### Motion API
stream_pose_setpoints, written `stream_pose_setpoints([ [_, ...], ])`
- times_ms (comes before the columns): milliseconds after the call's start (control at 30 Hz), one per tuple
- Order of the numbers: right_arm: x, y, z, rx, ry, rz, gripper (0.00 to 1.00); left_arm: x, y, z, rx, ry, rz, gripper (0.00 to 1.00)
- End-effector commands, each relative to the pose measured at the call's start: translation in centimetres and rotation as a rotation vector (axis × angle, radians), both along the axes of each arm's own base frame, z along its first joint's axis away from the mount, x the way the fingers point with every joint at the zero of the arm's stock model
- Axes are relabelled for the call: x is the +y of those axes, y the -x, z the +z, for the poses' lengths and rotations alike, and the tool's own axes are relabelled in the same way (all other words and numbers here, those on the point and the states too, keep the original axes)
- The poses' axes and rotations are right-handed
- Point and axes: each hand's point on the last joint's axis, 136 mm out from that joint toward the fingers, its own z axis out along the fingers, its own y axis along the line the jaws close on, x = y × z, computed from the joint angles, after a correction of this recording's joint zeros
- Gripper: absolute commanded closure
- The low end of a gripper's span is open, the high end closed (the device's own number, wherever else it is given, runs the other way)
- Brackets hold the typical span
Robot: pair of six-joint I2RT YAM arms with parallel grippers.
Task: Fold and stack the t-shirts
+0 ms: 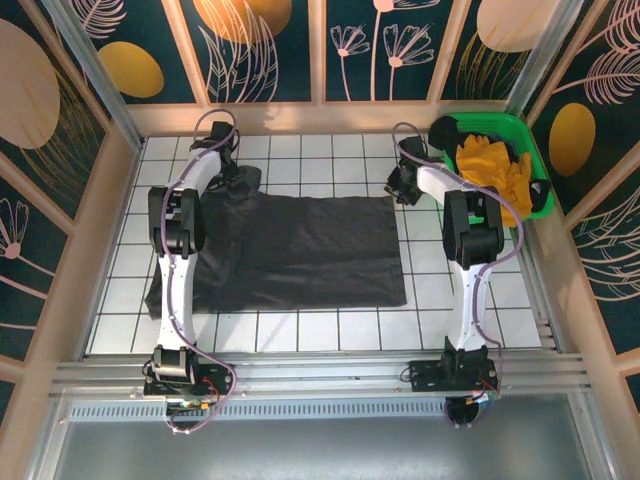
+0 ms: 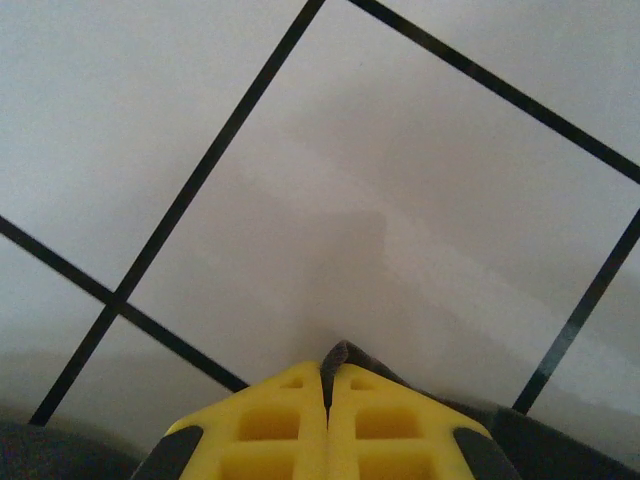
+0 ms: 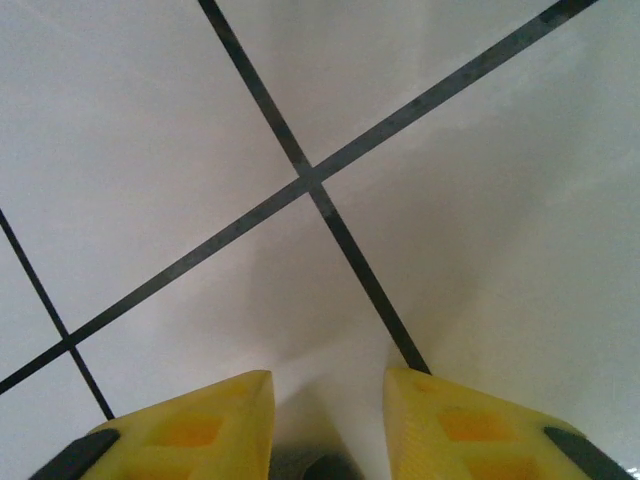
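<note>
A large dark charcoal t-shirt (image 1: 295,250) lies spread flat on the white tiled table (image 1: 470,310), with a sleeve sticking out at the lower left. My left gripper (image 1: 243,180) is at the shirt's far left corner. In the left wrist view it (image 2: 325,372) is shut, with a thin fold of the dark cloth (image 2: 340,355) pinched between the yellow fingers. My right gripper (image 1: 397,186) hovers by the shirt's far right corner. In the right wrist view it (image 3: 328,388) stands open over bare tile, with nothing between its fingers.
A green plastic bin (image 1: 533,150) at the back right holds crumpled yellow-orange cloth (image 1: 490,165). Patterned walls close in the table at the back and both sides. Bare tiles lie in front of the shirt and to its right.
</note>
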Motion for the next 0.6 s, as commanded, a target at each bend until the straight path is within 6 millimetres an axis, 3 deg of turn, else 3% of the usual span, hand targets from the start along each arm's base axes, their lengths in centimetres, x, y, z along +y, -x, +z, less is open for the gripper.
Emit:
stream_pose_setpoints([
  [0,0.8,0.3,-0.8,0.042,0.016,0.02,0.67,0.1,0.6,2.8,-0.023,-0.008,-0.003,1.0],
  [300,1.1,0.7,0.6,0.035,0.069,0.04,0.64,-0.1,1.1,4.0,-0.03,0.003,-0.013,1.0],
  [567,0.9,2.0,-1.5,0.106,0.105,0.049,0.68,-0.3,0.9,3.8,-0.037,0.02,-0.016,1.0],
])
